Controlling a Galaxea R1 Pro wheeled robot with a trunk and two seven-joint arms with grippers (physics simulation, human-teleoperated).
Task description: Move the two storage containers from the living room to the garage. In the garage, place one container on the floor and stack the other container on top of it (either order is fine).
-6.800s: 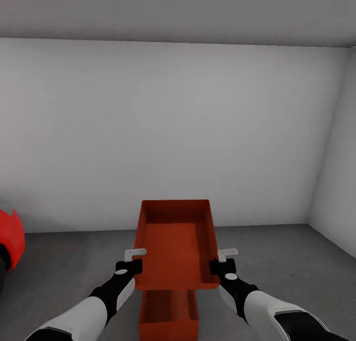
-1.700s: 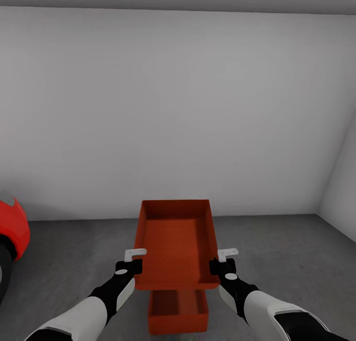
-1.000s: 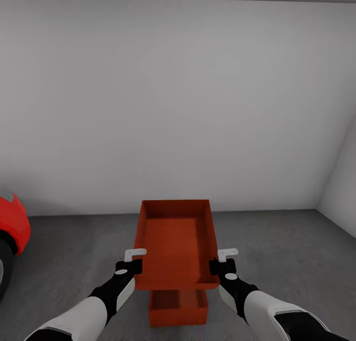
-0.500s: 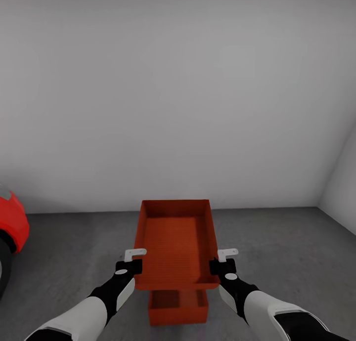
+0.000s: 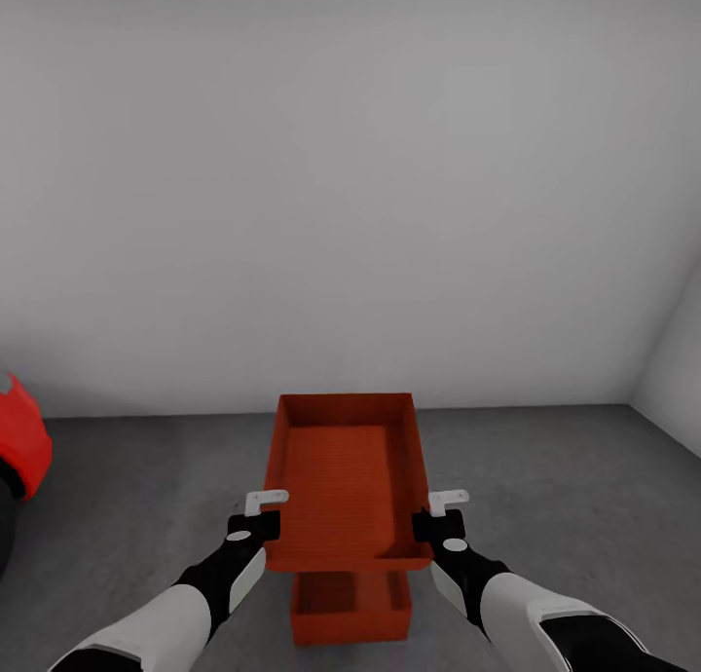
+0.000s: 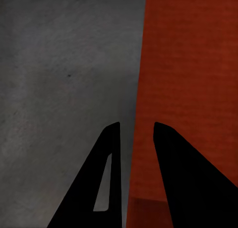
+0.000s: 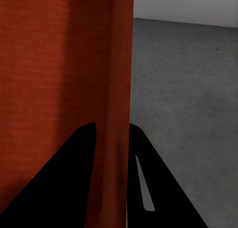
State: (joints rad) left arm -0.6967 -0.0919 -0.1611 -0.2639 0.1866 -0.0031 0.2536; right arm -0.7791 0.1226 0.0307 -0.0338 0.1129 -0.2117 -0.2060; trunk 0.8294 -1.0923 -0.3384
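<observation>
A: Garage floor point(image 5: 545, 516), white wall point(image 5: 350, 185), red car point(image 5: 19, 448) far left.
B: Bins?
A: Upper container point(image 5: 348, 477) aloft, left gripper point(image 5: 255, 516) and right gripper point(image 5: 440, 514) each pinching a side wall. Lower container point(image 5: 350, 609) sits on concrete directly beneath.

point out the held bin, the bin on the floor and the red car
held bin point(image 5: 346, 482), head view, on its ribbed inner bottom
bin on the floor point(image 5: 350, 625), head view, on its near wall below the held one
red car point(image 5: 21, 443), head view, on the red body at the left edge
</observation>
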